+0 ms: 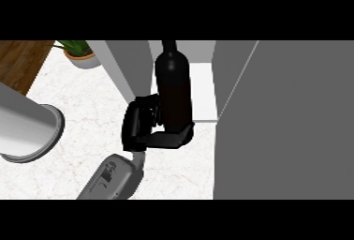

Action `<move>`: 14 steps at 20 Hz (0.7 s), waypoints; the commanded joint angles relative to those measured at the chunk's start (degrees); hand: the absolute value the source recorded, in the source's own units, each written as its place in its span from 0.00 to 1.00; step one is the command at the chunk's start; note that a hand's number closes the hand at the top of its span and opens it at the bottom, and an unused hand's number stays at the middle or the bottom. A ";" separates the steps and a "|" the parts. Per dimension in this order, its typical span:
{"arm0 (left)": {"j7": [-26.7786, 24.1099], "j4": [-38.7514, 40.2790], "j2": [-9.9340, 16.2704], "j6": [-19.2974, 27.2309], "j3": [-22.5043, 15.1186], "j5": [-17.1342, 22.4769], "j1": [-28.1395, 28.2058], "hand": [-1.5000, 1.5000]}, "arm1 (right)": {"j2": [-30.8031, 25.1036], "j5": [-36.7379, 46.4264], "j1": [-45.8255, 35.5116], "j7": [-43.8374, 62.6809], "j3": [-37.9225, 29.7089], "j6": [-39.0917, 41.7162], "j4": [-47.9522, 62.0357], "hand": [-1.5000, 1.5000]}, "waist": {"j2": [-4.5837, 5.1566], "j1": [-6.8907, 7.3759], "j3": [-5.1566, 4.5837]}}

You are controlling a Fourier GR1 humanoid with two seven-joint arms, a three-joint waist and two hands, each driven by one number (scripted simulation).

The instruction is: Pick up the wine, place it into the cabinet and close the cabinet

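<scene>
Plainly, the one hand (149, 129) in the head view is black and glossy, its fingers and thumb curled round the lower body of the wine bottle (171, 86), pinching it from the left and from below. A grey forearm (114, 178) with a rounded shell leads from the lower edge up to this hand; which arm it is cannot be told from the view alone, and no second hand shows. The wine bottle is dark, nearly black, smooth and cylindrical, narrowing to a slim neck that points toward the top of the view. It sits at the mouth of the cabinet (128, 65), over the pale, flat shelf (204, 93) inside, between a grey side wall on the left and the open cabinet door (283, 122), a broad matte grey slab filling the right side. Under the hand lies the white counter (83, 103) with faint marble veining. Left of the hand stands a large grey cylinder (24, 126) with a rounded rim. At the top left, a potted plant (79, 54) sits beside a strip of brown wood (21, 61).
</scene>
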 commanded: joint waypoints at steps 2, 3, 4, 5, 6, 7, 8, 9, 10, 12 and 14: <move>-5.85 8.84 -0.04 3.33 -2.86 4.32 -3.51 1.00 | -1.80 -2.31 -1.83 1.86 -2.67 -0.08 0.63 0.00 | 0.04 -0.08 -0.01; 0.74 3.34 -0.04 5.27 -2.93 4.34 -3.88 1.00 | -0.71 0.59 -2.25 -1.04 -1.58 0.10 3.80 0.00 | -0.02 0.19 0.00; -0.67 4.42 -0.04 6.25 -3.76 4.97 -4.43 1.00 | -1.32 -1.24 -1.72 -0.91 -2.88 0.65 2.93 0.00 | -0.03 0.12 0.00; -9.59 14.54 -0.04 6.47 -3.78 10.42 -7.01 1.00 | -1.46 -1.50 -1.88 -1.51 -2.69 1.30 3.49 0.00 | 0.17 -0.55 -0.02; -2.36 8.24 -0.04 4.93 -1.41 6.29 -5.78 1.00 | -3.16 -5.83 -0.33 -0.73 -5.87 2.85 2.01 0.00 | -0.03 0.05 0.01; -8.99 13.66 -0.04 4.12 -3.00 9.25 -5.42 1.00 | 0.48 1.88 -0.26 -3.17 -0.23 1.22 3.92 0.00 | 0.05 -0.06 -0.01; -7.60 14.11 -0.04 4.20 -1.89 9.51 -7.59 1.00 | 0.20 0.89 0.66 -2.82 -0.66 1.62 3.25 0.00 | 0.01 -0.04 0.00; -7.23 12.85 -0.04 8.12 -5.00 10.40 -7.45 1.00 | -0.93 -1.84 -1.93 -1.35 -3.10 0.64 3.89 0.00 | 0.00 -0.01 0.00; -9.19 12.66 -0.04 8.24 -7.51 11.05 -4.54 1.00 | -0.06 0.15 1.68 -1.86 -0.93 1.63 1.13 0.00 | -0.02 -0.09 0.00; -12.43 17.21 -0.04 6.97 -7.56 14.88 -6.01 1.00 | -1.74 -2.70 -2.23 1.05 -3.28 0.23 0.98 0.00 | 0.03 -0.14 -0.02; -15.13 22.39 -0.04 3.26 -5.01 15.60 -6.43 1.00 | 0.76 1.10 0.72 -1.50 0.55 0.84 1.23 0.00 | 0.06 -0.19 -0.02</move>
